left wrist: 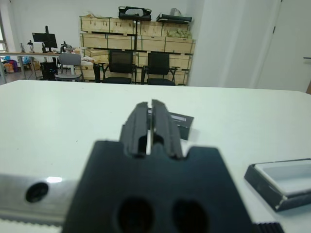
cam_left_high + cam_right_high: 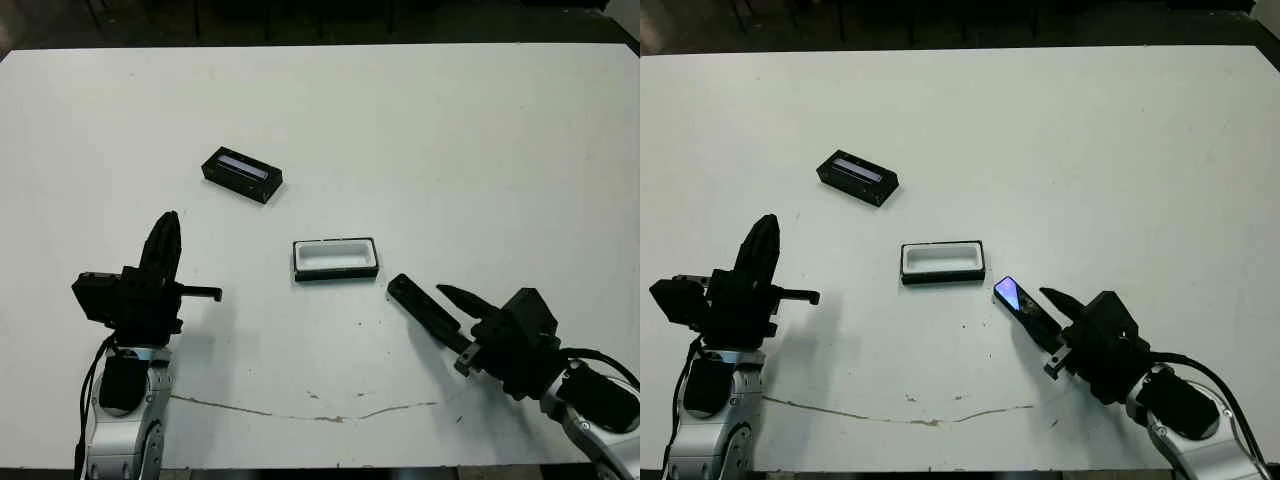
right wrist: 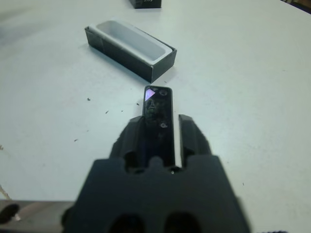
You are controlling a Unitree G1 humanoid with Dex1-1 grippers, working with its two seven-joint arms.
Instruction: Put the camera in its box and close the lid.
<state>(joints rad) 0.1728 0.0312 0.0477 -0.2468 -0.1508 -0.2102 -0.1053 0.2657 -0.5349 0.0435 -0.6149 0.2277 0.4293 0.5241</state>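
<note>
My right gripper is closing on the camera, a slim black bar with a pale glossy patch at its free end. That end points toward the box and stops a short way off its near right corner. The box, a shallow black tray with white lining, sits open and empty at the table's middle. The lid, a black block with a pale strip, lies farther back and to the left. My left gripper is raised at the front left, shut on nothing, pointing toward the lid.
A thin dark crack runs along the white table near its front edge. Beyond the table's far side the left wrist view shows office chairs and stacked crates.
</note>
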